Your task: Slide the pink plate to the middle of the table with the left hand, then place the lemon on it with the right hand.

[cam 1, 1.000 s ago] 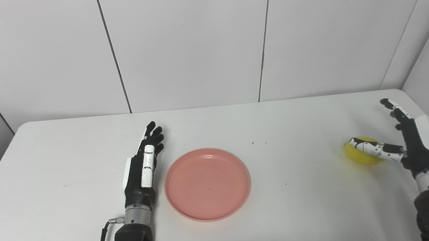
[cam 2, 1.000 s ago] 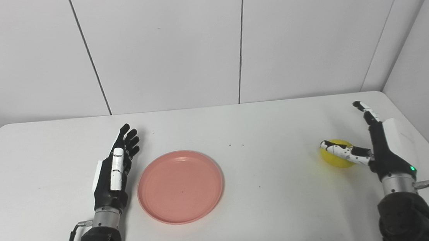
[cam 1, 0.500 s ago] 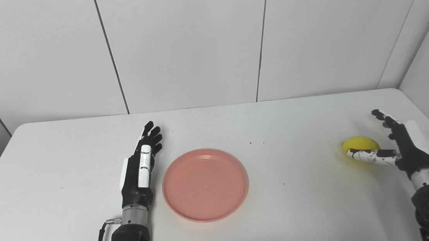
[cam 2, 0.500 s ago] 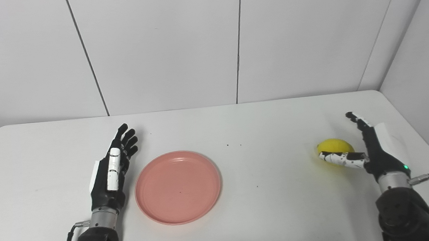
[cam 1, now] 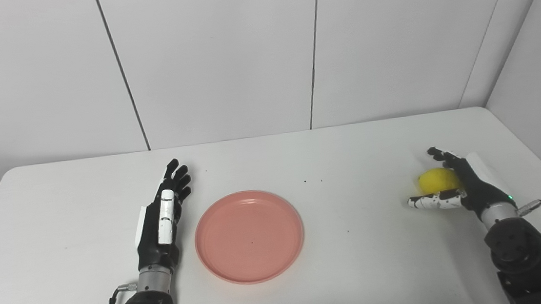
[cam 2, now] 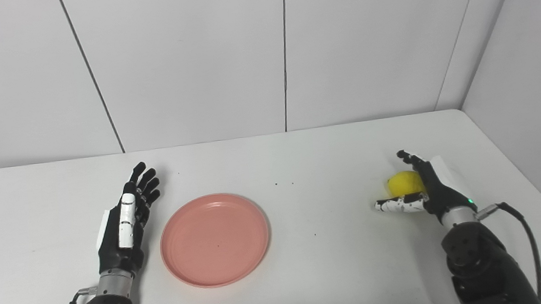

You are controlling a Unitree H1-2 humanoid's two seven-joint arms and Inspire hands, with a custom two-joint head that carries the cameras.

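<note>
The pink plate (cam 1: 249, 235) lies flat near the middle of the white table (cam 1: 272, 171), a little left of centre. My left hand (cam 1: 160, 219) rests just left of its rim, open, fingers straight and pointing away from me, apart from the plate. The yellow lemon (cam 1: 438, 180) sits on the table at the far right. My right hand (cam 1: 459, 187) is open and cupped against the lemon's right side, its fingers reaching past behind it and the thumb stretched out in front of it. The fingers are not closed on the lemon.
A few small dark specks (cam 1: 313, 181) dot the table behind the plate. White wall panels (cam 1: 261, 50) stand along the back edge and the right side. The table's right edge (cam 1: 535, 158) is close to the lemon.
The camera has shifted right and tilted a little. My right hand has lowered and curled further around the lemon. Left hand and plate keep their places on the table.
</note>
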